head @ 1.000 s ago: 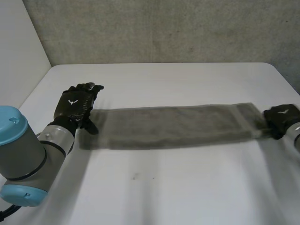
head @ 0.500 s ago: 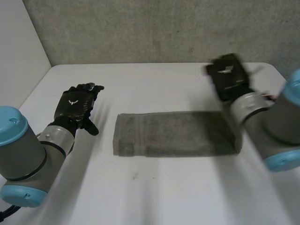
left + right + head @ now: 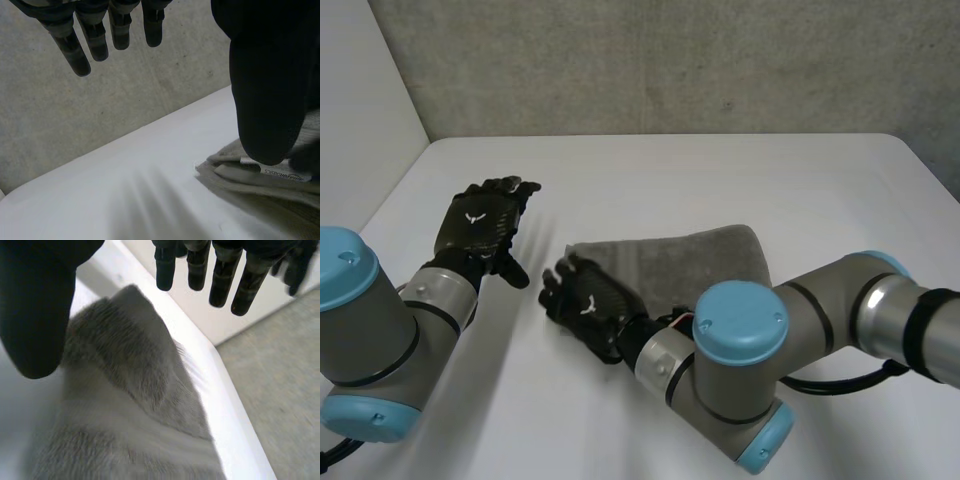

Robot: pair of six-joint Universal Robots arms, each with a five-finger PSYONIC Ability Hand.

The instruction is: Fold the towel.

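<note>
Both hands are empty, fingers straight: left hand (image 3: 480, 222) beside the towel (image 3: 690, 265), right hand (image 3: 588, 303) over its nearer end. The folded towel lies on the table (image 3: 720, 170), and a dragging fingertip could pull the top layer askew.

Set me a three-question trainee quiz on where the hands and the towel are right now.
1. True or false: the left hand lies on the towel.
2. The right hand's fingers are: A straight; B curled round the towel; C covered by cloth.
3. Fill in: the right hand is at the towel's end nearer the ___ hand.
Key: 1 false, it is beside the towel, over the table; 2 A; 3 left.
</note>
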